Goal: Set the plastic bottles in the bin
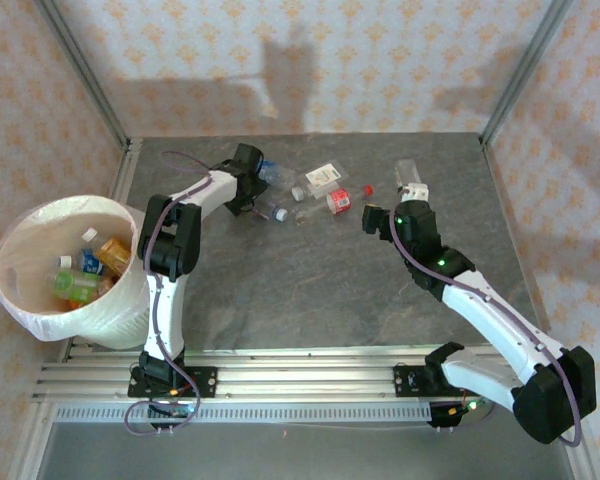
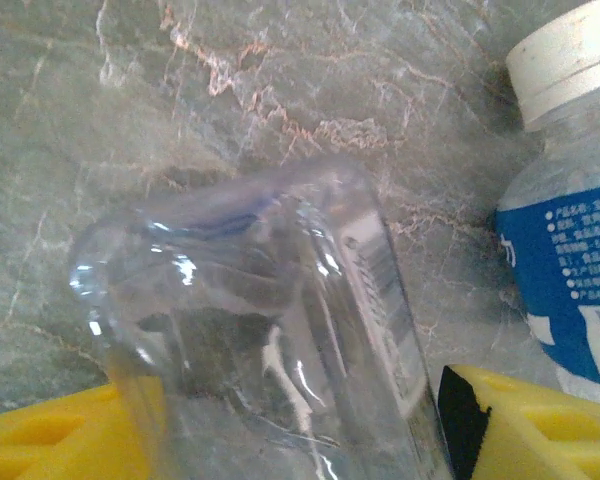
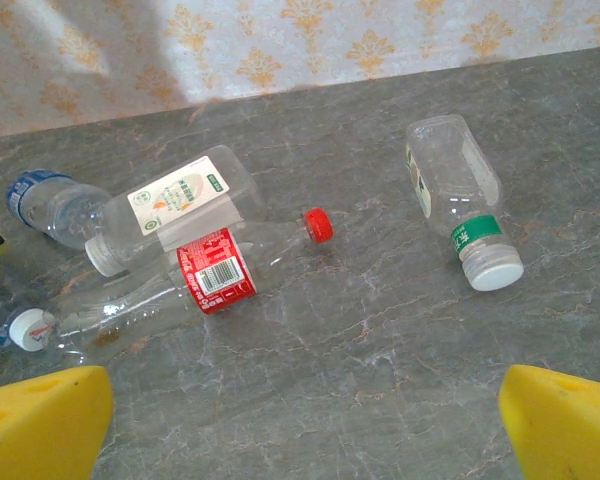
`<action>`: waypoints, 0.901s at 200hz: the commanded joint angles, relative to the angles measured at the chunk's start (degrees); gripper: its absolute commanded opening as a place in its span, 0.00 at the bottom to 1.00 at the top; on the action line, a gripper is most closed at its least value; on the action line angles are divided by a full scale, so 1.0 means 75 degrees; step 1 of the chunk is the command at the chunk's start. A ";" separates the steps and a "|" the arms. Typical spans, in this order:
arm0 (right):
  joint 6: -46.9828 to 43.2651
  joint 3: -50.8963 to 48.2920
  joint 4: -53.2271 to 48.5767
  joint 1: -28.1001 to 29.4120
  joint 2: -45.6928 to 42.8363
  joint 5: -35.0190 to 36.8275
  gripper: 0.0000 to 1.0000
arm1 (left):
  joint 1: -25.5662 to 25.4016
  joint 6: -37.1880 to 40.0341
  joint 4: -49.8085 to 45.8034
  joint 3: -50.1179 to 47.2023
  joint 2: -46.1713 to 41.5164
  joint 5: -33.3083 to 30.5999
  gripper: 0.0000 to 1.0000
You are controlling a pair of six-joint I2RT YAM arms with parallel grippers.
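Straddling a clear bottle [image 2: 260, 300], the left tool [image 2: 290, 425] is closing, still mostly open; grip unconfirmed. It looks empty, light, thin-walled, slippery and crushable, so take it mid-body. The right tool [image 3: 305, 415] gapes wide, holding nothing.

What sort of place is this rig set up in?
Most likely a robot test booth, not a real room: wallpaper-patterned panels held by metal frame posts, a grey stone-look tabletop, and the left arm and right arm bolted to an aluminium rail.
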 commanded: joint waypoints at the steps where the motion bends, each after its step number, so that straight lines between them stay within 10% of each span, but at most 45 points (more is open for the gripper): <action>1: 0.0007 0.0107 -0.0054 0.0032 -0.0087 0.0218 0.99 | 0.0109 0.0490 -0.0377 0.0395 0.0418 -0.0044 0.73; 100: 0.0068 0.0056 0.0022 0.0030 -0.0044 0.0242 0.99 | 0.0072 0.1355 0.0049 -0.0087 -0.0318 0.0105 0.47; 180: 0.0041 -0.0016 0.0364 0.0029 -0.0080 -0.0305 0.99 | -0.0404 0.2087 0.0388 -0.0910 -0.2067 -0.0230 0.45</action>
